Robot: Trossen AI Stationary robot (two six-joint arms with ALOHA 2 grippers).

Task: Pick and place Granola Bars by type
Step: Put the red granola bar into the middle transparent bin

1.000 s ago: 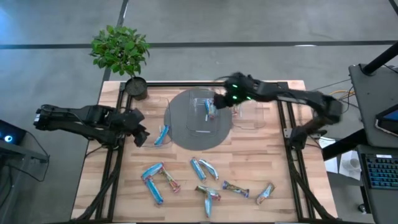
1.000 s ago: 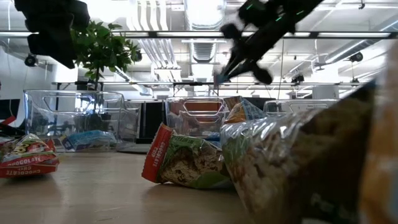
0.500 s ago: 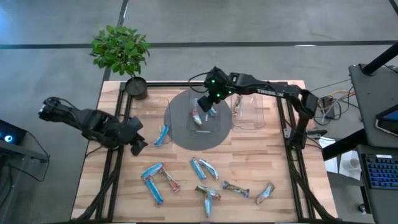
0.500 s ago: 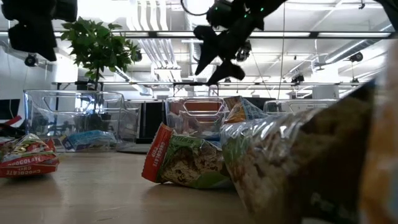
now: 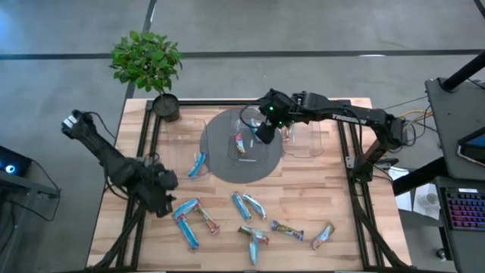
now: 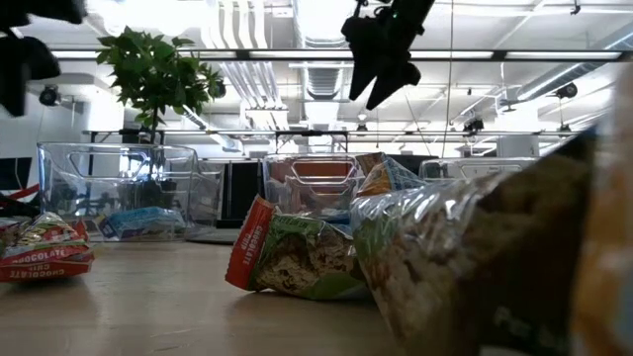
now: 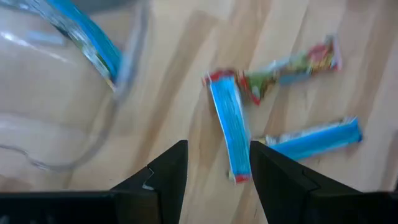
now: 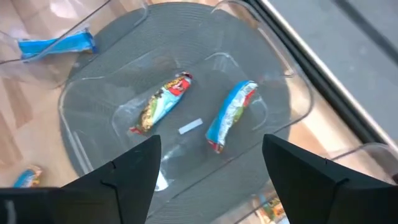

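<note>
Your right gripper (image 5: 264, 130) hangs over the middle container (image 5: 244, 135) from above, while the left gripper (image 5: 161, 199) sits near the loose Granola Bars (image 5: 250, 227). Left wrist view: fingers spread, empty, framing a blue bar (image 7: 229, 127), probably the next pick. Right wrist view: jaws wide, empty, above two bars (image 8: 231, 114) lying in the container.

- Low view, granola bar (image 6: 45, 252) at the near left of the table: red wrapper with white lettering; "CHOCOLATE" legible, with a smaller line beneath that appears to read "CHIP".
- Low view, centre bar (image 6: 292, 255): vertical lettering on the red wrapper end, not legible.
- High view, right arm (image 5: 345, 117): light lettering along the forearm link, too small to read.
- Wrist views: wrapper print on bars not legible.
</note>
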